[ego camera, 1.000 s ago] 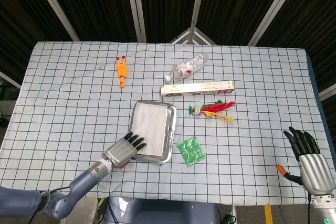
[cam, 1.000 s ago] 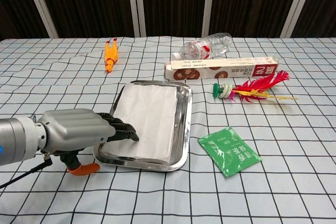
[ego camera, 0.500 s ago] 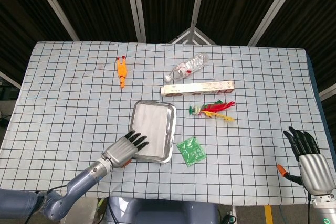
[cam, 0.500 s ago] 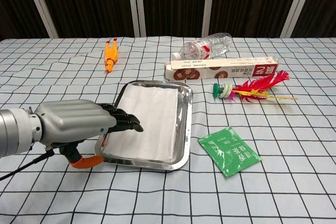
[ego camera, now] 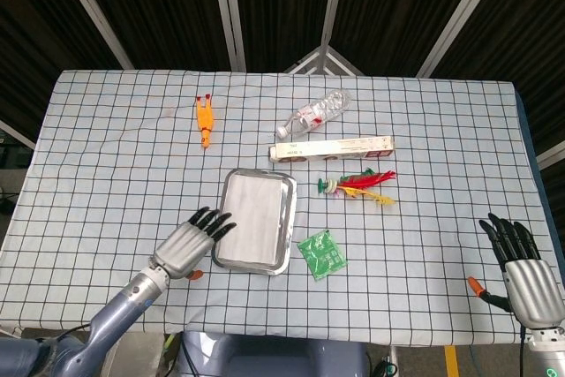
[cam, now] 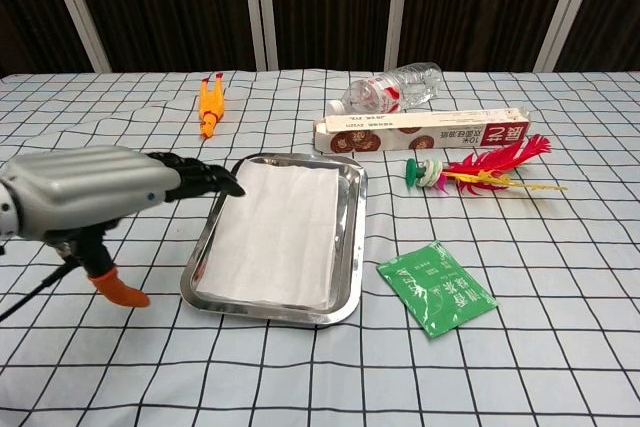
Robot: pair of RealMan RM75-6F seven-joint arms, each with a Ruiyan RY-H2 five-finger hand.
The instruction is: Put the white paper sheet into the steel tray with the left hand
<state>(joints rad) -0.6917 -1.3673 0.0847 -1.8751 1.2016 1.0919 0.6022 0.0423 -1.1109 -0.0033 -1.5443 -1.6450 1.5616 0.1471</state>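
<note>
The white paper sheet [cam: 275,232] lies flat inside the steel tray [cam: 352,247] on the bench [ego camera: 106,165]. My left hand [ego camera: 190,243] hangs just left of the tray, fingers spread, holding nothing. My right hand [ego camera: 523,264] sits far right of the tray, fingers apart and empty.

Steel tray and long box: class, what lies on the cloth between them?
Nothing: in the head view, bare checked cloth separates the steel tray from the long box.
</note>
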